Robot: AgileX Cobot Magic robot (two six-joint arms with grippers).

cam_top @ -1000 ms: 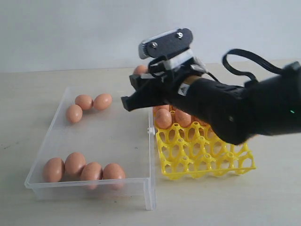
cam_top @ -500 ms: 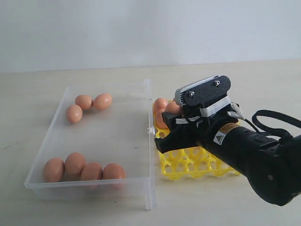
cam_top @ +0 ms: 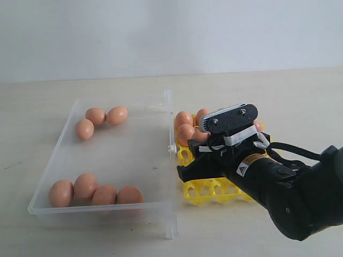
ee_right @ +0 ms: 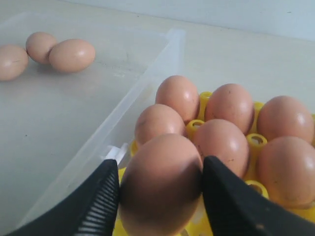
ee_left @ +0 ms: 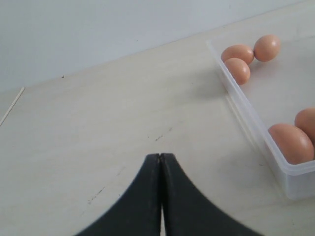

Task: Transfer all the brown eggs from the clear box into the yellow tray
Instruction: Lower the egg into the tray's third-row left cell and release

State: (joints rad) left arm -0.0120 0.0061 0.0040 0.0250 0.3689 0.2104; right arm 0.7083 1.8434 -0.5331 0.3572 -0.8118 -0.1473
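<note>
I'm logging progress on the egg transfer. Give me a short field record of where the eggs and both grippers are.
clear box: seven brown eggs, three at the far end, four by the near wall
yellow tray: at least six seated eggs
right gripper: shut on the held egg, over the tray
left gripper: shut, empty, over bare table

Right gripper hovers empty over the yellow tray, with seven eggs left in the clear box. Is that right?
One error: the right gripper is not empty. The right wrist view shows it holding a brown egg over the yellow tray. Seven eggs are indeed left in the clear box.
</note>
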